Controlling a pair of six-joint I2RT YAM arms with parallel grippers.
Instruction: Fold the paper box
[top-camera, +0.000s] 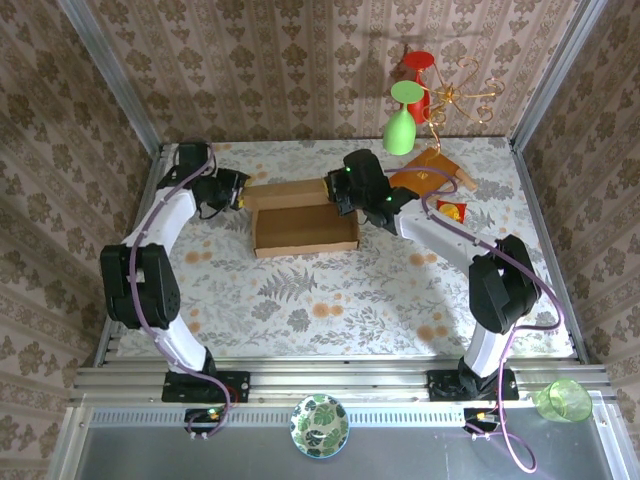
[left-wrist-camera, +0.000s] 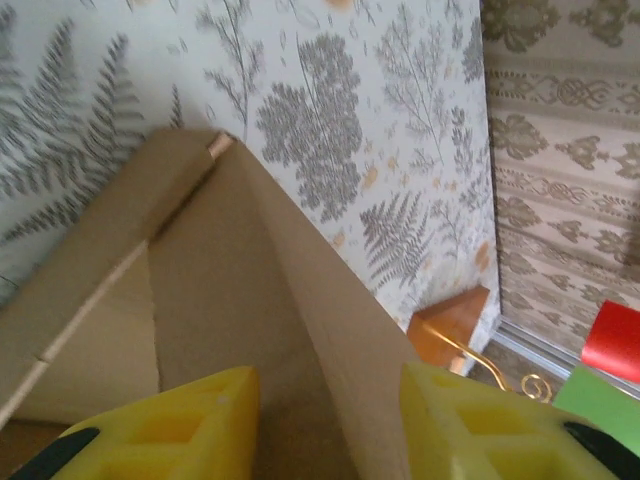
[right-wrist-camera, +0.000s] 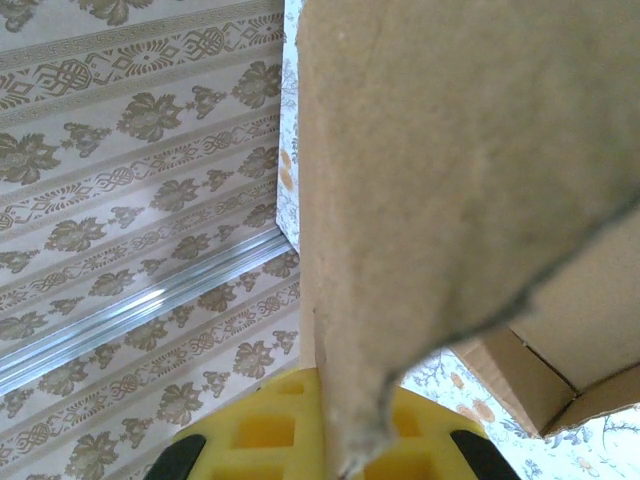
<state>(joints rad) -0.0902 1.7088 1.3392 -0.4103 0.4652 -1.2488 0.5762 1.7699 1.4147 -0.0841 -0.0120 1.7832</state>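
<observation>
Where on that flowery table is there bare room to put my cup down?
Roomiest: the near half of the tablecloth, bordered by the paper box, left arm, right arm and metal rail. Crowded: the far right corner, with the wooden board, green glass and red packet, and around the box itself.

Overhead it's bright and even, light pouring straight down. Soft, short shadows hug the arms and the box (top-camera: 305, 228) on the table (top-camera: 300, 300), and there's a faint dark patch on the wall above the green glass (top-camera: 399, 133). A pale sheen runs along the metal rail (top-camera: 350, 382) in front. On the left wrist everything's soft: the yellow fingers (left-wrist-camera: 470, 425) are a blur and the cardboard is smooth and grainless. On the right wrist the flap sits too close to focus, while the wallpaper (right-wrist-camera: 120, 120) reads crisper and a white glint streaks the metal strip (right-wrist-camera: 130, 320).
</observation>
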